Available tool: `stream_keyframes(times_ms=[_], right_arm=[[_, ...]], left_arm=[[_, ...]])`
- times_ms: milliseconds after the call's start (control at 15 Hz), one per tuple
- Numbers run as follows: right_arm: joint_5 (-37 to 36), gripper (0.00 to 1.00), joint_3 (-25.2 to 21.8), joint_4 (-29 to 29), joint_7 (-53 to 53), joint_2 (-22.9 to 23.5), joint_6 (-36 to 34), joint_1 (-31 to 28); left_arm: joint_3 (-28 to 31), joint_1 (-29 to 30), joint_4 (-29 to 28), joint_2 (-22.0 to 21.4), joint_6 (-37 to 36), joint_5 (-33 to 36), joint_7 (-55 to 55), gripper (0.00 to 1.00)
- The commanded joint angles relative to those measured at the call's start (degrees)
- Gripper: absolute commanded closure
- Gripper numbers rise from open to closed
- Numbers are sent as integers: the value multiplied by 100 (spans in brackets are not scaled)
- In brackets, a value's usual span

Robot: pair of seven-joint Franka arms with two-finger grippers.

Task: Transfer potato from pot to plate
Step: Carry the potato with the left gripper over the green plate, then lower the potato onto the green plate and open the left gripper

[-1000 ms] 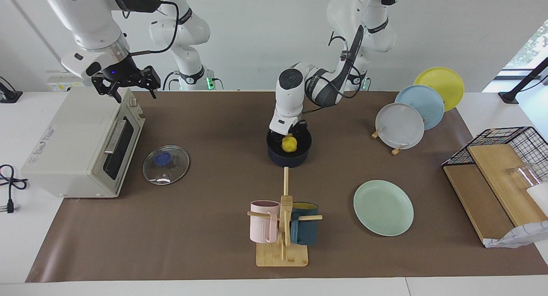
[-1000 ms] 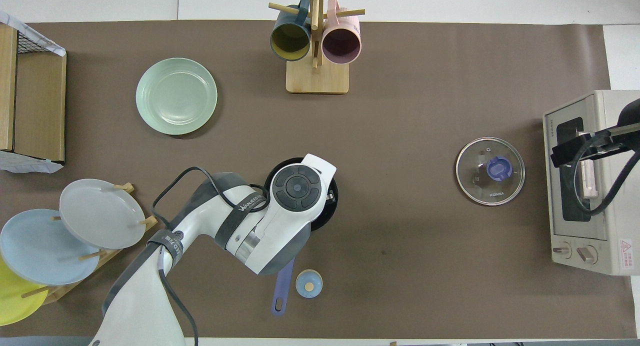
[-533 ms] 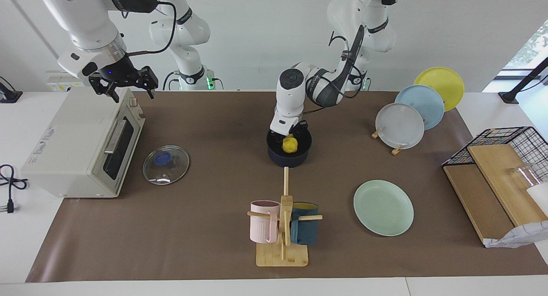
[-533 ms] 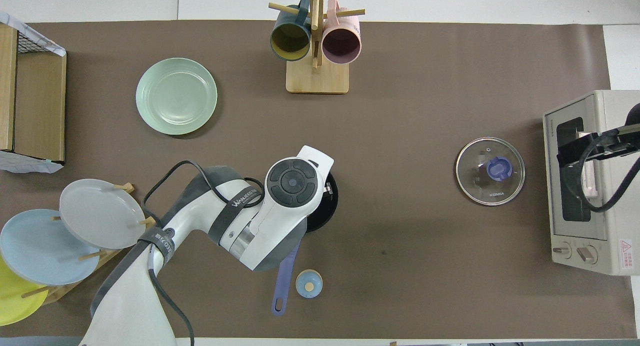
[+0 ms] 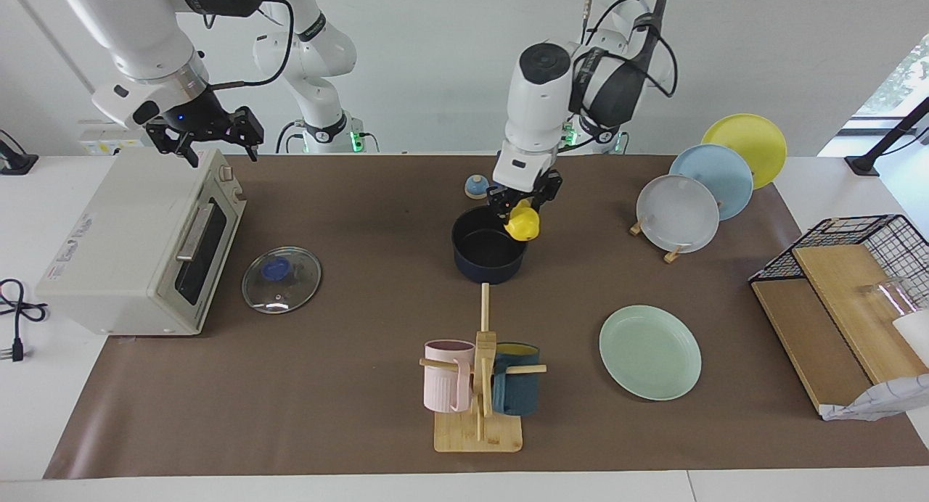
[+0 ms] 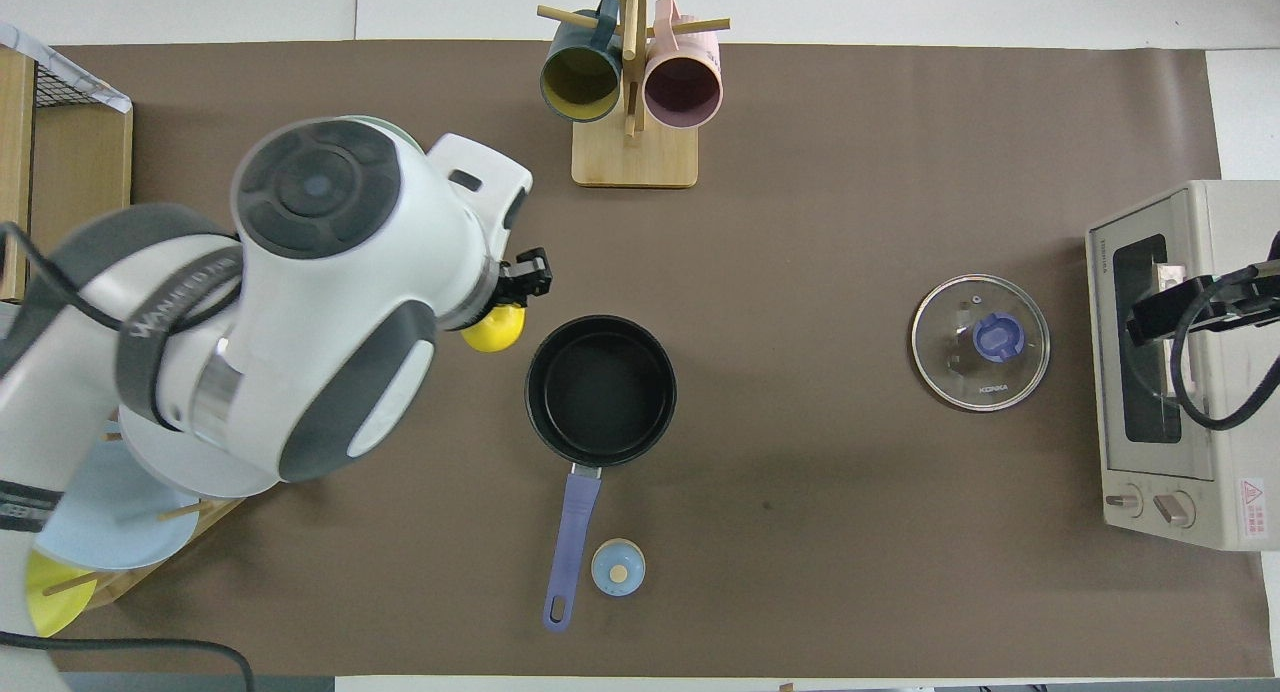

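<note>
Facing view: the small yellow lumpy toy potato [image 5: 523, 225] is clamped in the left pincer [image 5: 521, 206], raised above the rim of the dark navy round saucepan [image 5: 488, 254]. The right pincer [image 5: 205, 133] is held apart over the cream toaster oven [image 5: 138, 241], waiting.

Overhead view: the mint-green ridged plate [image 6: 385, 123] is largely hidden under the arm. The carry is judged under way; travel over the plate and lowering are called for next.

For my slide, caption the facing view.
Left pincer lifts small yellow toy potato above dark navy-blue saucepan.
</note>
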Motion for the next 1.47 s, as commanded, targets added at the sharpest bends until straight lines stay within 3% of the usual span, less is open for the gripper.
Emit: stream_keyframes(times_ms=[0, 133, 400, 667, 1200, 1267, 1333, 1400], right_arm=[[141, 0, 13, 77, 52, 8, -27, -82], [141, 0, -40, -219, 96, -53, 638, -64], [141, 0, -40, -221, 404, -44, 642, -64], [141, 0, -32, -248, 404, -62, 571, -56], [141, 0, -40, -256, 412, -79, 562, -55], [141, 0, -40, -256, 412, -71, 562, -56], [141, 0, -40, -256, 412, -71, 562, -56], [141, 0, -40, -256, 412, -71, 562, -56]], left_arm=[[-55, 818, 199, 194, 230, -86, 1241, 100], [-64, 1372, 145, 482, 696, -95, 2051, 100], [-64, 1830, 172, 1256, 1866, -33, 2800, 100], [-38, 1910, 207, 1976, 2947, 106, 3205, 100], [-29, 1892, -162, 2074, 3116, 274, 3354, 100], [-29, 1901, -188, 2066, 3116, 265, 3451, 97], [-29, 1901, -206, 2057, 3107, 274, 3487, 81], [-29, 1901, -206, 2057, 3107, 265, 3487, 72]])
